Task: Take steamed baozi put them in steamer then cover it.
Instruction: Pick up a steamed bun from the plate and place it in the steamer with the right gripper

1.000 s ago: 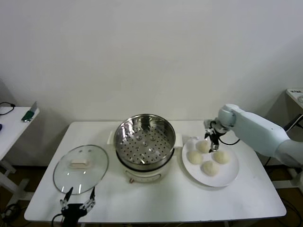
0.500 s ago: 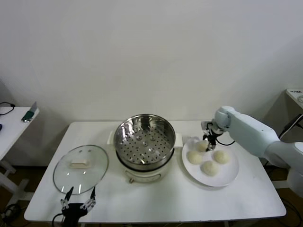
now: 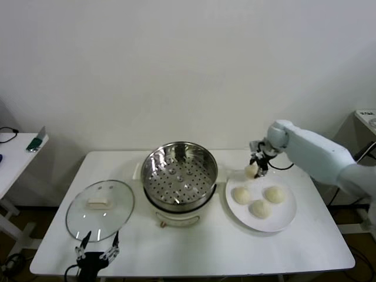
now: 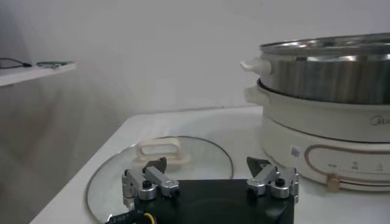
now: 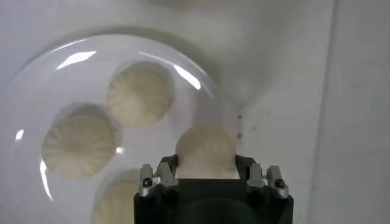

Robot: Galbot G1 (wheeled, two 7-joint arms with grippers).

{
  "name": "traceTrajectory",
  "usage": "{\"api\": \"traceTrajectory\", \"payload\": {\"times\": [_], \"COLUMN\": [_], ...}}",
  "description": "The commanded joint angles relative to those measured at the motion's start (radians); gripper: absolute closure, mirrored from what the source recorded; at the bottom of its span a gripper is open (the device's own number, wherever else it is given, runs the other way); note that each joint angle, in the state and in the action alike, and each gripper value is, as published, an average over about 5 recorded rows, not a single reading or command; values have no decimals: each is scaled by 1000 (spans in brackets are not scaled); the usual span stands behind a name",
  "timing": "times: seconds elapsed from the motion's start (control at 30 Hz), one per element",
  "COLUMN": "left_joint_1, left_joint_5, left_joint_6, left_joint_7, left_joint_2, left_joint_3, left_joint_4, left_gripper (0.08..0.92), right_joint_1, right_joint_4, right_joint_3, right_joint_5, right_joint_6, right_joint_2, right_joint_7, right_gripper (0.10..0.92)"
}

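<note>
My right gripper (image 3: 255, 166) is shut on one steamed baozi (image 3: 251, 171), held just above the far left edge of the white plate (image 3: 281, 218); the wrist view shows that bun (image 5: 206, 152) squeezed between the jaws. Three more baozi (image 3: 241, 195) (image 3: 273, 194) (image 3: 260, 208) lie on the plate. The shiny steamer (image 3: 179, 176) stands mid-table with its perforated tray bare. The glass cover (image 3: 100, 209) lies flat on the table to the left. My left gripper (image 3: 96, 254) hangs open near the table's front edge, just in front of the cover (image 4: 159, 170).
The steamer's white base (image 4: 323, 137) rises close beside the left gripper. A side table (image 3: 14, 150) with a green item stands at the far left. Bare white tabletop (image 3: 194, 249) lies in front of the steamer and plate.
My right gripper has shut on the far baozi and lifted it off the plate, slightly up and toward the steamer. The left arm has not moved.
</note>
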Motion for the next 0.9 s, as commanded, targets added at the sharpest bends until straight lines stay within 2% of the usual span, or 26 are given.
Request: {"api": "traceTrajectory", "payload": {"times": [0.03,0.17,0.3,0.57,0.9], "left_joint_1": [1,2,2,8,10], "left_joint_5": [10,11,13,13,14], "left_joint_6": [-6,-6,-6,-10,-13], "left_joint_7": [1,0,-1,-2,-2], "left_joint_2": [1,1,-1,-3,-5], "left_joint_3": [2,3,5,7,9], "left_joint_4": [-5,-6,-9,-17,-16], "left_gripper": [177,177,177,177,177], "right_joint_1": [458,516,471,295,98], "right_joint_4": [298,418,431,324,16], "right_joint_3": [-259,-272,-246,-248,-175], "right_joint_5": [149,108,30,-130,-376], "right_joint_6": [285,426,550,630,729], "right_joint_2": [20,88,179,310,374], "right_joint_7": [11,45,85,126,169], "right_gripper": [380,379,373,375,377]}}
